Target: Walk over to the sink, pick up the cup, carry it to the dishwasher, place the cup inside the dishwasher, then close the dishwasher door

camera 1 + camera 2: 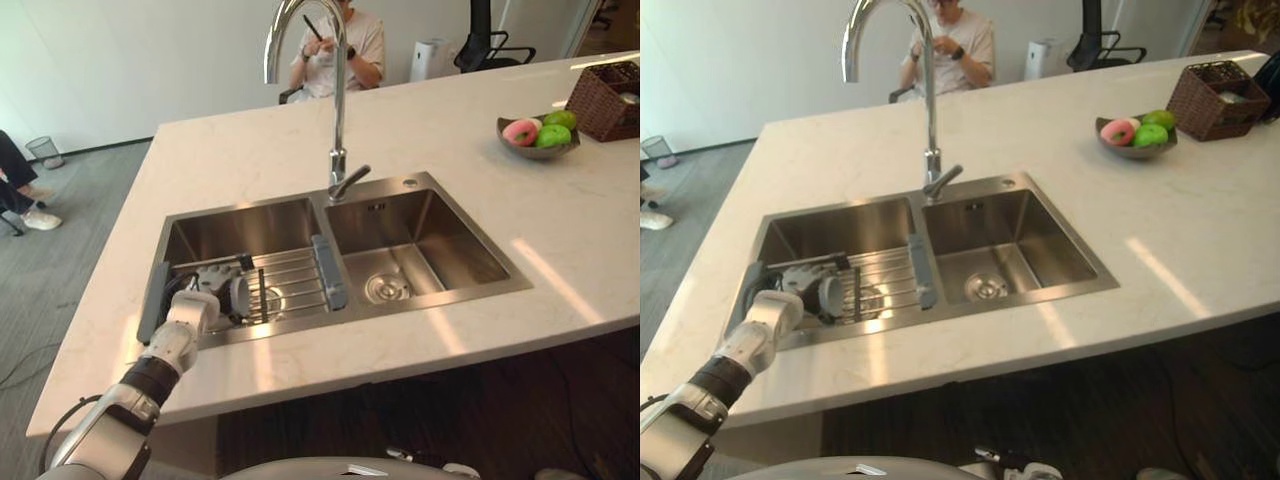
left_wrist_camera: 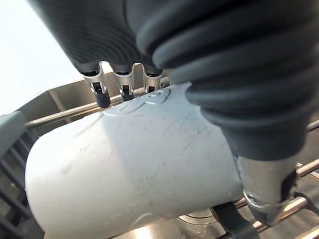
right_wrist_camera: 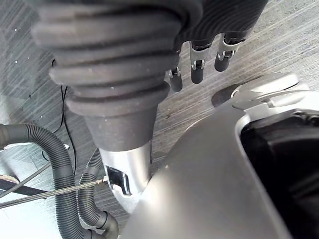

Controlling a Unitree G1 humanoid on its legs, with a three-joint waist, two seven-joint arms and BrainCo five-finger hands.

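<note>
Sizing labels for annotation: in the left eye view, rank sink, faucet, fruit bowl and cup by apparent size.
1. Sink
2. Faucet
3. Fruit bowl
4. Cup; the left hand hides part of it.

A pale, faintly veined stone counter [image 1: 585,215] spreads wide before me. Bright bars of light [image 1: 556,282] lie across its near right part. At its far right corner sit a brown wicker basket [image 1: 605,100] and, just beside it, a grey bowl [image 1: 538,152] of green and pink fruit. Behind the counter rises a plain white wall [image 1: 150,60]. A person [image 1: 350,45] in a white shirt sits there, with a low white unit [image 1: 432,58] and a black office chair [image 1: 490,40] further right. Grey carpet [image 1: 70,230] covers the floor to my left, where a wire bin [image 1: 45,150] stands by the wall and 1 more person's legs [image 1: 20,190] reach in.
</note>
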